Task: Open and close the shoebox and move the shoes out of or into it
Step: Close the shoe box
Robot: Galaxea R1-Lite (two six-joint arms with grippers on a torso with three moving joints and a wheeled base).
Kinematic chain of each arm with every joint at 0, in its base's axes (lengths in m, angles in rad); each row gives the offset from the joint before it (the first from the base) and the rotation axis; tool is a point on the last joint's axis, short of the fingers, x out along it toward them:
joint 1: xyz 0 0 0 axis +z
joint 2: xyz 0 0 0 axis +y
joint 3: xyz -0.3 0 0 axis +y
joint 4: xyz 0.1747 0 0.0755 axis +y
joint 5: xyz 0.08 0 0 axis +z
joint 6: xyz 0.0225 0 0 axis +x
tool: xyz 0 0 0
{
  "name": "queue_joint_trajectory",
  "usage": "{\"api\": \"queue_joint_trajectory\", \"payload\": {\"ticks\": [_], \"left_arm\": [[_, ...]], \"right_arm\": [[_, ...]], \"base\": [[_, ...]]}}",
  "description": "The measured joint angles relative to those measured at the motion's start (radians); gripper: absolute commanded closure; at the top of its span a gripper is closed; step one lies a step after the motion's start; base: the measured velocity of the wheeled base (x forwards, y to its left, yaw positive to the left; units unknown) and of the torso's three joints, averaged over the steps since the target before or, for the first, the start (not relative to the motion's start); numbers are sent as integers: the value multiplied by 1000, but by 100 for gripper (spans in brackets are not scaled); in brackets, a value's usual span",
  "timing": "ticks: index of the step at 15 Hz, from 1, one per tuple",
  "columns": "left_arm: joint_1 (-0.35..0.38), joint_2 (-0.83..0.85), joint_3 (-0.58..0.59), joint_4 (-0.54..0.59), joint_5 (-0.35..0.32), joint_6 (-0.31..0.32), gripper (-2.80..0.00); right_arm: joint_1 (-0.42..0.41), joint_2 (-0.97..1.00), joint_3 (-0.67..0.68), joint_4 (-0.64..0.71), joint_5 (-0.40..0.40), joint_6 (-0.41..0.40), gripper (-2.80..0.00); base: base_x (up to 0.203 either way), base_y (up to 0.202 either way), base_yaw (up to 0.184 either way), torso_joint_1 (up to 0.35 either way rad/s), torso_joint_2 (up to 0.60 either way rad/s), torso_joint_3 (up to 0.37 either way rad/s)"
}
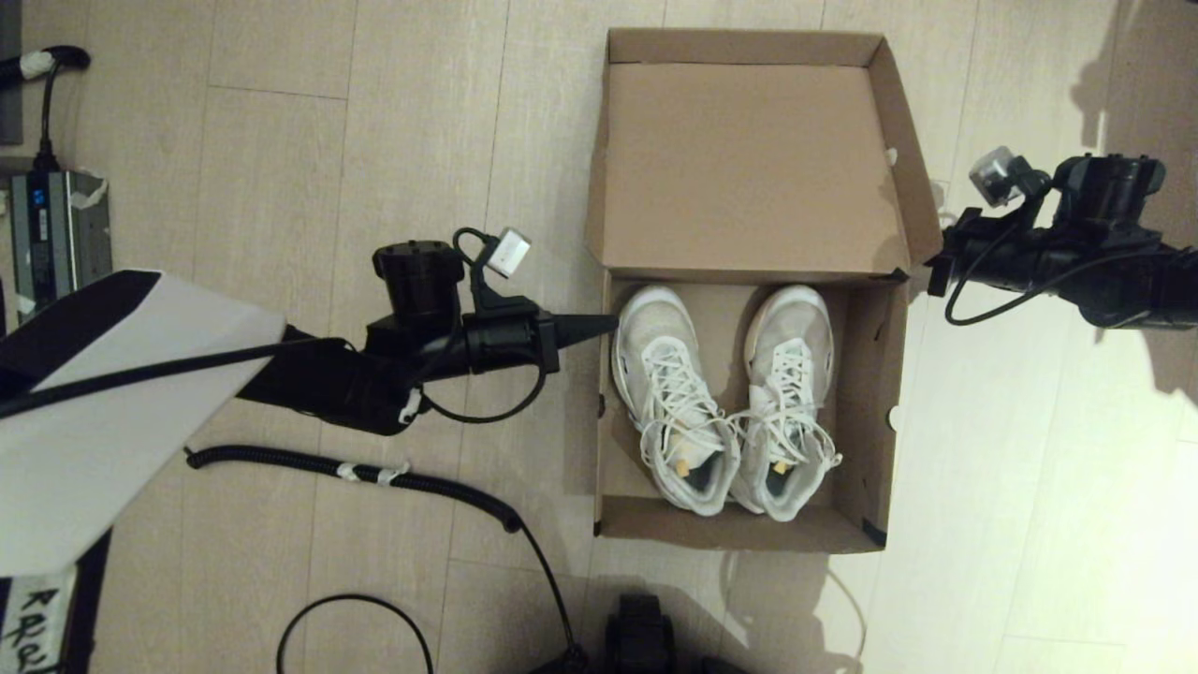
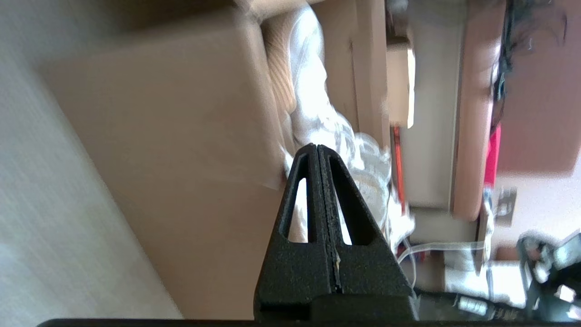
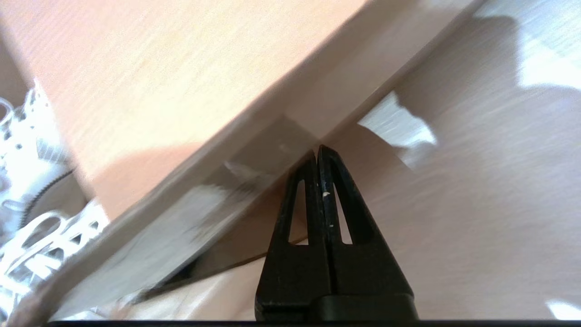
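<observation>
The brown shoebox [image 1: 866, 402] lies on the floor with its lid [image 1: 749, 168] folded open beyond the far edge. Both white sneakers [image 1: 669, 393] [image 1: 786, 393] lie side by side inside, their toes near the lid's hinged edge. My left gripper [image 1: 608, 324] is shut and empty, its tip at the box's left wall just below the lid. In the left wrist view that gripper [image 2: 316, 147] points over the wall [image 2: 172, 127] towards the shoes [image 2: 317, 100]. My right gripper [image 1: 936, 267] is shut, with its tip [image 3: 317, 152] against the lid's right side flap [image 3: 281, 141].
A grey power unit [image 1: 56, 234] sits at the far left edge. A black coiled cable [image 1: 374, 473] runs across the floor near the box's left front corner. Bare wooden floor lies to the right of the box.
</observation>
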Motion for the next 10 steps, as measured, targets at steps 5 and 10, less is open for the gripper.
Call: {"api": "queue_joint_trajectory", "payload": {"ticks": [5, 10], "left_arm": [[23, 23, -15, 4, -3, 28, 0], [38, 65, -162, 15, 3, 63, 0]], "right_arm": [[-29, 10, -58, 131, -20, -118, 0], [-36, 15, -69, 122, -20, -120, 0]], "base": [[0, 0, 0, 0, 0, 0], [0, 0, 0, 0, 0, 0]]}}
